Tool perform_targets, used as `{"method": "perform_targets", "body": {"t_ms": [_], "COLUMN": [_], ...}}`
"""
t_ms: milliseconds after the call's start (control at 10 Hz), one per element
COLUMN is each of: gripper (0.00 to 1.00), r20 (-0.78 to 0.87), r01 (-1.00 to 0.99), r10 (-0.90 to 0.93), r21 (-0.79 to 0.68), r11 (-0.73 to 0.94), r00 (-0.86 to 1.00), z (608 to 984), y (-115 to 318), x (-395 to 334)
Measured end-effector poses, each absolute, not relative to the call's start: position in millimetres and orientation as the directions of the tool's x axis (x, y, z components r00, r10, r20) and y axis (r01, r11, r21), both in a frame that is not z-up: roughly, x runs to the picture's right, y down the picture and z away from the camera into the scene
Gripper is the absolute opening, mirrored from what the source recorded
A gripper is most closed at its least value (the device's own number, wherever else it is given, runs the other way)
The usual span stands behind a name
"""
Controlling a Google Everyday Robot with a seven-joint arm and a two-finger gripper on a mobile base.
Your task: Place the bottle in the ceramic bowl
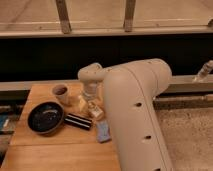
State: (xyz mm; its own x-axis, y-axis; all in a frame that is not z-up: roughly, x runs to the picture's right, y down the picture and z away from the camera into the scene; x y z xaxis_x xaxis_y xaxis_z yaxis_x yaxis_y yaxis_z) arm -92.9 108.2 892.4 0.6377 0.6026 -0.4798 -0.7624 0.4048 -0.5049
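Observation:
The bottle (94, 110) is small and cream-coloured with a printed label. It lies on the wooden table (55, 152), right of the ceramic bowl (45, 117). The bowl is wide, dark and speckled inside, with nothing in it. My gripper (87, 100) reaches down from the wrist right over the bottle's left end, and it hides part of the bottle. I cannot tell whether it is touching the bottle.
A small beige cup (61, 93) stands behind the bowl. A black cylinder (78, 121) lies between the bowl and the bottle. A blue-grey sponge (103, 131) lies in front of the bottle. My large arm (135, 115) covers the table's right side. A dark ledge runs behind.

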Motion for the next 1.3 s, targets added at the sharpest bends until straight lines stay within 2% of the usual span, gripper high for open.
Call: {"method": "perform_targets", "body": {"t_ms": [200,600,700,1000,1100,1300], "gripper": [0.78,0.43,0.28,0.04,0.0,0.0], "r20": [-0.499,-0.501,-0.493,-0.481,-0.467,-0.443], "r01": [-0.762,-0.751,-0.749,-0.753,-0.757,-0.769], "r10": [0.587,0.572,0.578,0.594,0.616,0.652], "r21": [-0.523,-0.544,-0.544,-0.537,-0.535,-0.517], "r11": [0.382,0.374,0.379,0.381,0.375,0.375], "r00": [0.637,0.649,0.651,0.644,0.635,0.616], "z": [904,906,902,895,889,871], "y": [121,128,126,120,114,93], "x": [-93,-91,-90,-85,-85,-76]}}
